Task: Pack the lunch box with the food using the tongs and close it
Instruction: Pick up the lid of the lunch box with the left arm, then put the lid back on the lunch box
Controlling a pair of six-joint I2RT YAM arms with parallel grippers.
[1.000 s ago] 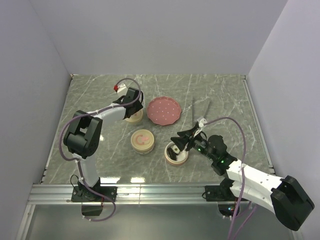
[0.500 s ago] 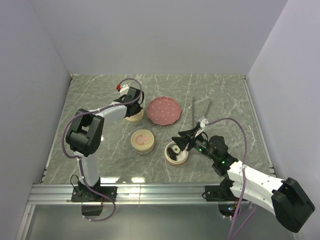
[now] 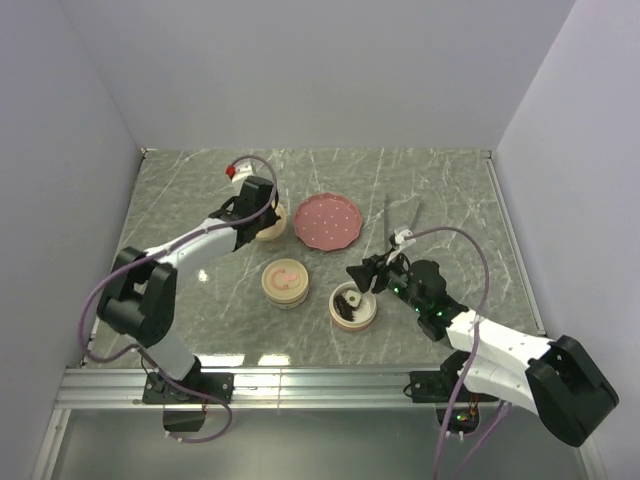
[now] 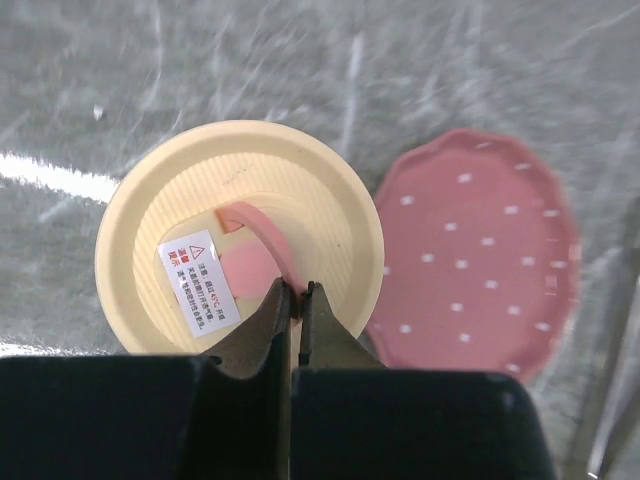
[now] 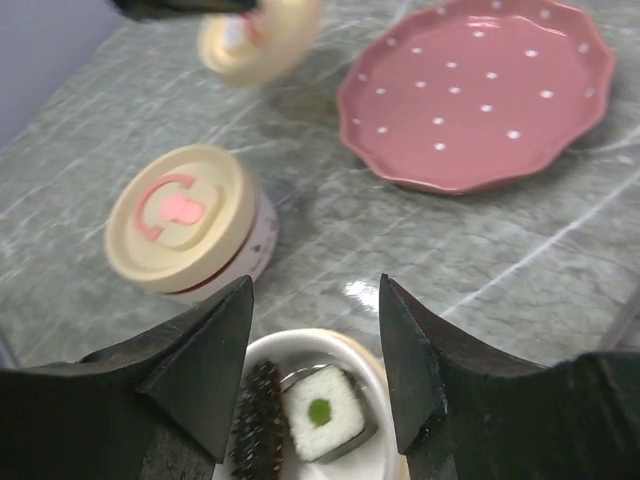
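Observation:
My left gripper [image 4: 293,293] is shut on the pink loop tab of a cream round lid [image 4: 215,210], which also shows at the back left of the table as the lid [image 3: 266,230]. In the right wrist view that lid [image 5: 262,35] is blurred and tilted above the table. My right gripper [image 5: 315,288] hangs open, empty, just over the open lunch box [image 5: 385,400]. The food inside is a white cube with a green top [image 5: 322,410] and a dark piece [image 5: 258,428]. The tongs [image 3: 398,218] lie on the table, beyond the right gripper [image 3: 366,277].
A pink dotted plate [image 3: 327,222] sits empty between the lid and the tongs. A second container [image 3: 285,282] with a cream lid on it stands left of the open lunch box [image 3: 353,310]. Grey walls close in the table's sides.
The left gripper has shut on the lid's pink tab, and its arm has swung higher and to the left. The right gripper has opened a little wider and edged towards the open box.

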